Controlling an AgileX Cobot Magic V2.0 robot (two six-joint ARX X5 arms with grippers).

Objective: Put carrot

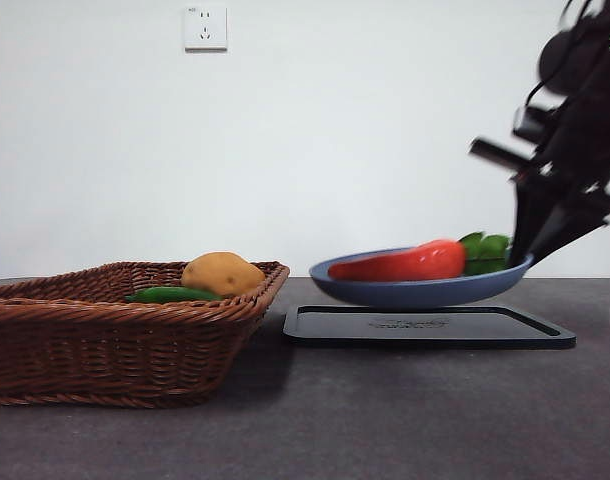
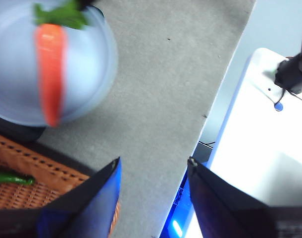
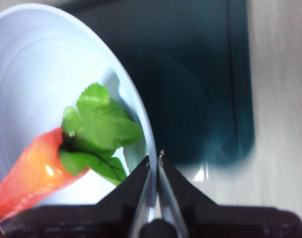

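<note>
Above the black tray (image 1: 430, 328), right of the wicker basket (image 1: 105, 340): blue plate (image 1: 415, 290), lifted clear and tilted, rim clamped by right end effector (image 3: 154, 161). Carrot (image 1: 400, 264) lies on plate, leaves toward the gripped rim. Left end effector (image 2: 151, 171): jaws apart, empty, over tabletop (image 1: 385, 420) edge. Basket holds potato (image 1: 222, 272) and green vegetable (image 1: 170, 295). Judged status: carrot on plate; setting plate down on tray likely remains.

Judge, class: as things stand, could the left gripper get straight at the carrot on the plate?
Probably yes. The left gripper hangs open above the table, and the carrot lies uncovered on the blue plate. The right gripper, clamped on the plate's rim, sits at the leafy end only.
</note>
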